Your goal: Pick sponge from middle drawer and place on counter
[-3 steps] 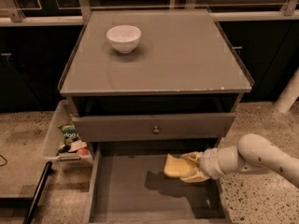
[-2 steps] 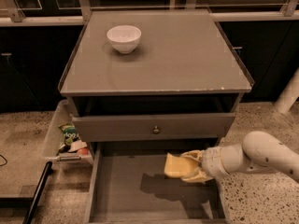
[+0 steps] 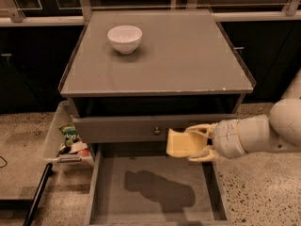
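We see the gripper point(image 3: 192, 144) clamping the sponge point(image 3: 178, 142) over the middle drawer point(image 3: 117, 204), beside the knobbed drawer front point(image 3: 117, 129); a white bowl point(image 3: 124, 37) sits on the counter point(image 3: 188, 55).

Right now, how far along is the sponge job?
Done: the sponge is out of the open middle drawer. In hand: the gripper holds it in the air above the drawer, below the counter. Left: lifting it onto the counter and releasing.
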Robot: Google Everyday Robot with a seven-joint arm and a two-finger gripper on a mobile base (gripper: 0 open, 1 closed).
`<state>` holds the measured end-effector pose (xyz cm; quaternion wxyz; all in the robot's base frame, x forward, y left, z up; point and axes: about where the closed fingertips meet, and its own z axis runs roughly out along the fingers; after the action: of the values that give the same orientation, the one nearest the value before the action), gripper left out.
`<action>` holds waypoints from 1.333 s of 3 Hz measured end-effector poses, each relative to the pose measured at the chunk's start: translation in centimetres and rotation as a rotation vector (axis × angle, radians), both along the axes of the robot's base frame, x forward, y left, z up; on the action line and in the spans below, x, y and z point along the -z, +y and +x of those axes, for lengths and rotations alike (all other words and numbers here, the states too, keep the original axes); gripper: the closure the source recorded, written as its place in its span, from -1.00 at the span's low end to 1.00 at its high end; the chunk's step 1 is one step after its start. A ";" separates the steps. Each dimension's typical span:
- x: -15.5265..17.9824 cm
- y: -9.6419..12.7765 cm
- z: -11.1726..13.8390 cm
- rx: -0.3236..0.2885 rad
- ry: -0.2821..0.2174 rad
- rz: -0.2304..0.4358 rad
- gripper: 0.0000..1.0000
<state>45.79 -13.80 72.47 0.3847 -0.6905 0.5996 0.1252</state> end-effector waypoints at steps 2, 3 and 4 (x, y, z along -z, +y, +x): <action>-8.7 -1.0 3.8 0.016 -0.091 0.010 1.00; -8.7 -1.0 3.8 0.016 -0.091 0.010 1.00; -10.0 -0.8 4.7 -0.019 -0.106 0.049 1.00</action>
<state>50.53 -14.63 82.46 0.4316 -0.6920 0.5687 0.1069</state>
